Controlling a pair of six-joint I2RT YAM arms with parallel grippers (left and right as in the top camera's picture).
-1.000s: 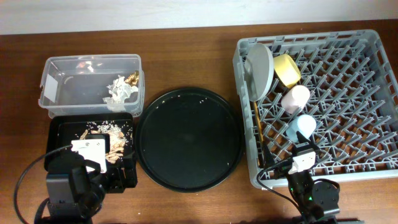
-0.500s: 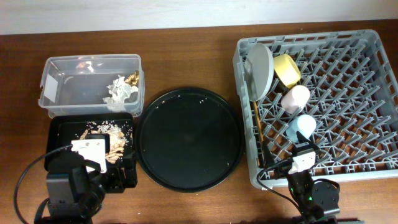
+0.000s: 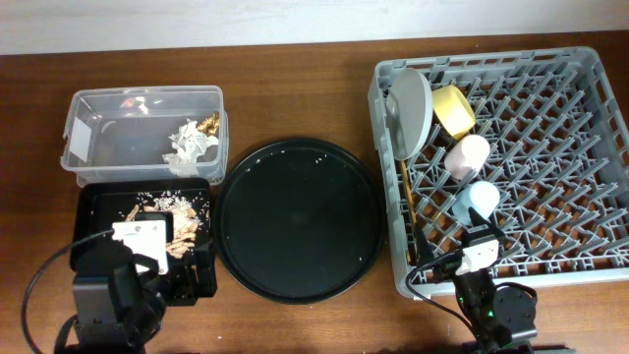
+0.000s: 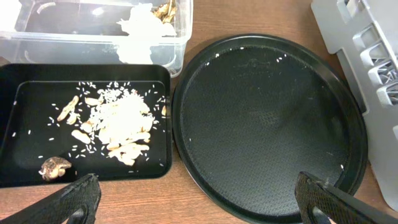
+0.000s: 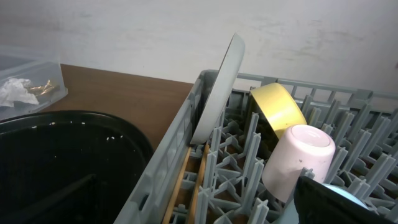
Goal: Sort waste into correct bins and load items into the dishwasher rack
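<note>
The clear tub (image 3: 98,138) holds the white tissue (image 3: 192,145) and gold foil wrapper (image 3: 208,125); they also show in the left wrist view, tissue (image 4: 144,25). The shallow black tray (image 3: 98,205) holds tan food scraps (image 3: 179,236), also seen from the left wrist (image 4: 121,124). The grey rack (image 3: 550,197) holds the plate (image 3: 411,108), yellow bowl (image 3: 454,110), pink cup (image 3: 466,154), blue cup (image 3: 476,202) and chopsticks (image 3: 406,197). My left gripper (image 4: 199,208) is open and empty over the shallow black tray. My right gripper (image 5: 199,208) is open and empty at the rack's front left corner.
A large round black tray (image 3: 300,218) lies between the bins and the rack, with a few crumbs at its far rim. Both arm bases sit at the table's front edge, the left (image 3: 113,295) and the right (image 3: 491,305). A pale wall stands behind the table.
</note>
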